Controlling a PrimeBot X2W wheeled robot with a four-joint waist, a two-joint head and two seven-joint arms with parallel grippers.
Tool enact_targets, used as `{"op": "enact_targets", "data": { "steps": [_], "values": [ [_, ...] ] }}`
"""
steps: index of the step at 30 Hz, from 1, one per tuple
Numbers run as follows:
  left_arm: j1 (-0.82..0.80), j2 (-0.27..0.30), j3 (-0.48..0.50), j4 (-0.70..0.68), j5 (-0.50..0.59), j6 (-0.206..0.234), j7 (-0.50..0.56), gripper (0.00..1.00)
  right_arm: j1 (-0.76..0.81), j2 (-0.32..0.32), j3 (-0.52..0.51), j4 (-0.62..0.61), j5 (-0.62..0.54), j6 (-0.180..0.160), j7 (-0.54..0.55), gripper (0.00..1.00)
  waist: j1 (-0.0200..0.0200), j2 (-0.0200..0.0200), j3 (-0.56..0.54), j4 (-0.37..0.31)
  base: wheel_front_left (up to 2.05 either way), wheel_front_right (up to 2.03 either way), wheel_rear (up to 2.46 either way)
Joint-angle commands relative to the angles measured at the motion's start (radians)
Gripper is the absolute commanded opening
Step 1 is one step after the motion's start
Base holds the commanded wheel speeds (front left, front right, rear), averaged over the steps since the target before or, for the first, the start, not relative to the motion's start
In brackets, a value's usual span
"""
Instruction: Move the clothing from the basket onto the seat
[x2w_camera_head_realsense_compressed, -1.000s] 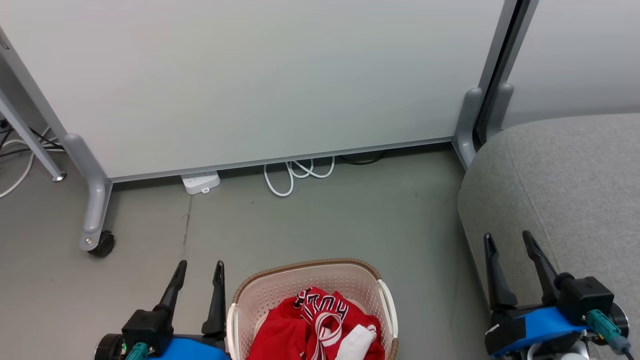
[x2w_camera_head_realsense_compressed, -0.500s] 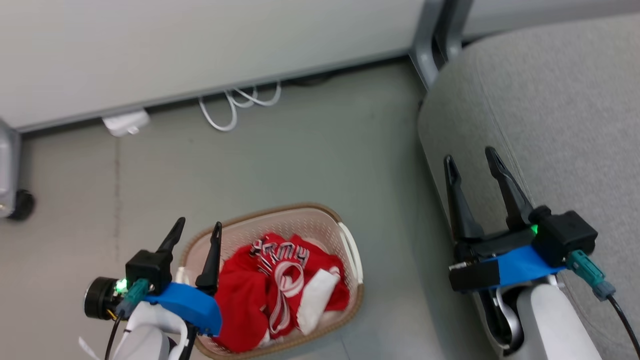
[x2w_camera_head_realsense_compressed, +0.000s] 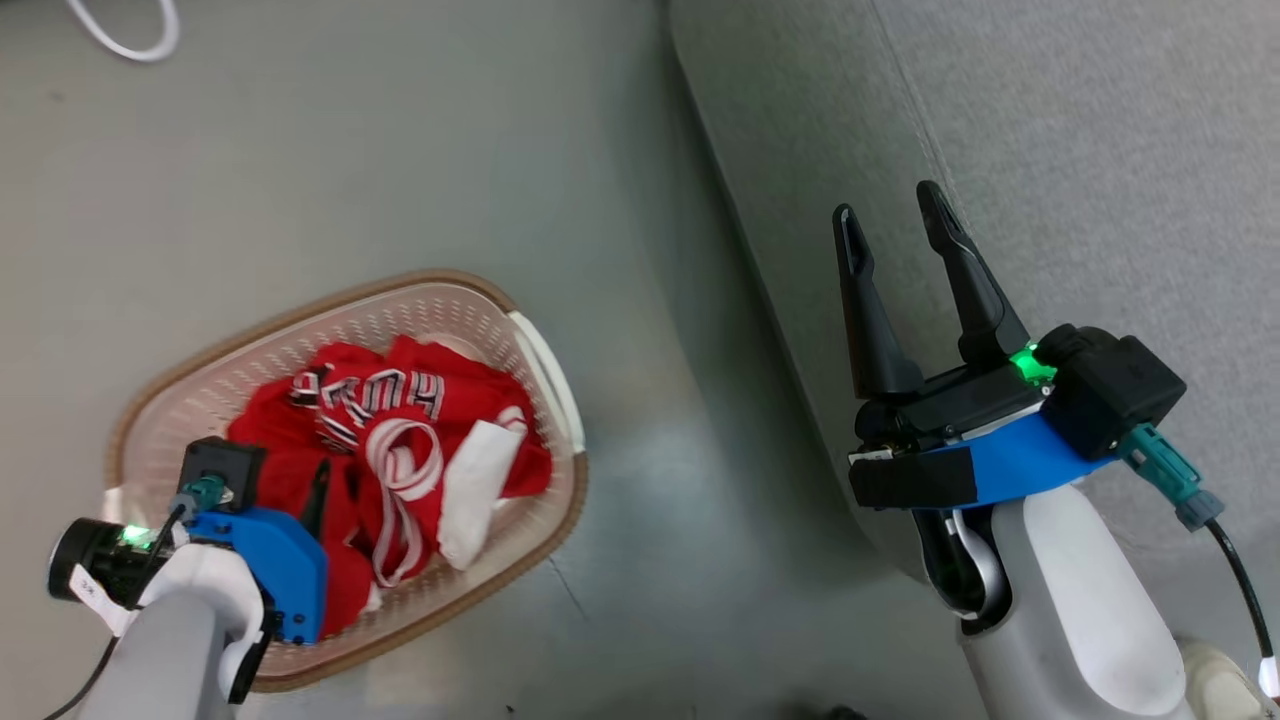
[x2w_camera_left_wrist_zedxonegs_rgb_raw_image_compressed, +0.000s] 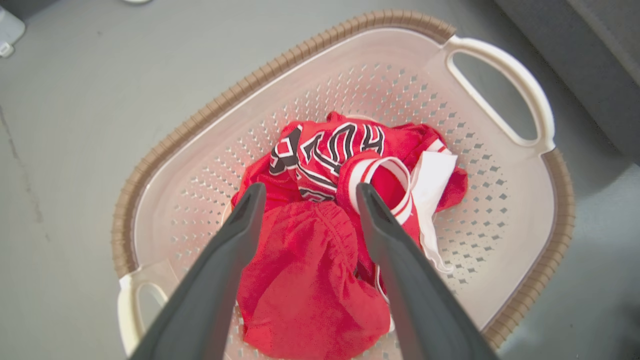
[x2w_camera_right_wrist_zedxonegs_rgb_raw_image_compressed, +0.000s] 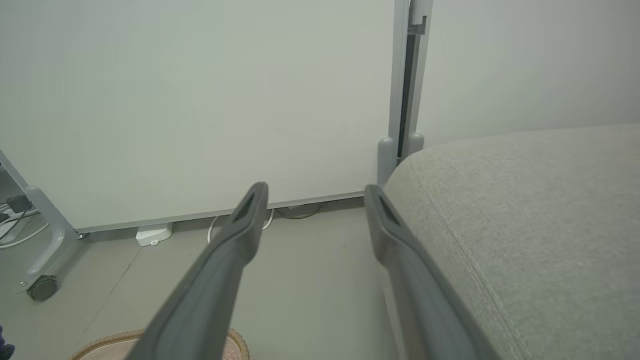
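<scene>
- The clothing (x2w_camera_head_realsense_compressed: 400, 420) lay heaped in the basket (x2w_camera_head_realsense_compressed: 330, 295), which stood on the floor (x2w_camera_head_realsense_compressed: 350, 150) at 8 o'clock in the head view.
- The seat (x2w_camera_head_realsense_compressed: 1050, 150) lay toward 2 o'clock, apart from the basket.
- The left gripper (x2w_camera_left_wrist_zedxonegs_rgb_raw_image_compressed: 310, 190) hung over the basket, jaws wide, one finger either side of the shorts (x2w_camera_left_wrist_zedxonegs_rgb_raw_image_compressed: 305, 280); whether they touched could not be told.
- The jersey (x2w_camera_left_wrist_zedxonegs_rgb_raw_image_compressed: 325, 150) lay at 12 o'clock from the shorts.
- The right gripper (x2w_camera_head_realsense_compressed: 887, 200), at 3 o'clock, had wide, empty jaws above the seat's edge.
</scene>
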Motion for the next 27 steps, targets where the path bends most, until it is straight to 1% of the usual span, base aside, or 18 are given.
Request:
{"op": "enact_targets", "data": {
  "steps": [1, 4, 6, 11, 15, 16, 17, 21, 27],
  "values": [
    [-0.023, 0.018, 0.008, 0.026, -0.006, 0.006, 0.011, 1.0, -0.025, 0.0, 0.006, 0.001, 0.02, 0.0, -0.005, 1.0, -0.0003, 0.0, 0.102, -0.092, 0.0, 0.0, 0.0],
    [-0.041, 0.021, 0.032, 0.066, -0.03, 0.023, 0.02, 1.0, -0.034, 0.0, 0.015, -0.025, 0.041, 0.0, -0.005, 1.0, -0.0003, 0.0, 0.135, -0.11, 0.0, 0.0, 0.0],
    [-0.051, 0.023, 0.043, 0.095, -0.037, 0.044, 0.039, 1.0, -0.035, 0.0, 0.018, -0.04, 0.058, 0.0, -0.006, 1.0, -0.0003, 0.0, 0.153, -0.119, 0.0, 0.0, 0.0],
    [-0.085, 0.02, 0.055, 0.148, -0.038, 0.099, 0.083, 1.0, -0.039, 0.0, 0.021, -0.058, 0.086, 0.0, -0.006, 1.0, -0.0003, 0.0, 0.18, -0.125, 0.0, 0.0, 0.0],
    [-0.104, 0.013, 0.059, 0.18, -0.047, 0.129, 0.105, 1.0, -0.044, 0.0, 0.032, -0.06, 0.091, 0.0, -0.006, 1.0, -0.0003, 0.0, 0.188, -0.125, 0.0, 0.0, 0.0],
    [-0.108, 0.012, 0.058, 0.185, -0.045, 0.133, 0.103, 0.35, -0.046, 0.0, 0.034, -0.061, 0.095, 0.0, -0.006, 1.0, -0.0003, 0.0, 0.189, -0.125, 0.0, 0.0, 0.0],
    [-0.111, 0.011, 0.055, 0.188, -0.044, 0.136, 0.099, 0.0, -0.048, 0.0, 0.036, -0.061, 0.097, 0.0, -0.006, 1.0, -0.0003, 0.0, 0.189, -0.126, 0.0, 0.0, 0.0],
    [-0.114, 0.002, 0.051, 0.202, -0.051, 0.138, 0.1, 0.0, -0.05, 0.0, 0.041, -0.059, 0.1, 0.0, -0.006, 1.0, -0.0003, 0.0, 0.187, -0.126, 0.0, 0.0, 0.0],
    [-0.118, -0.017, 0.048, 0.217, -0.067, 0.134, 0.075, 0.0, -0.048, 0.0, 0.042, -0.052, 0.097, 0.0, -0.006, 1.0, -0.0003, 0.0, 0.173, -0.12, 0.0, 0.0, 0.0]
  ]
}}
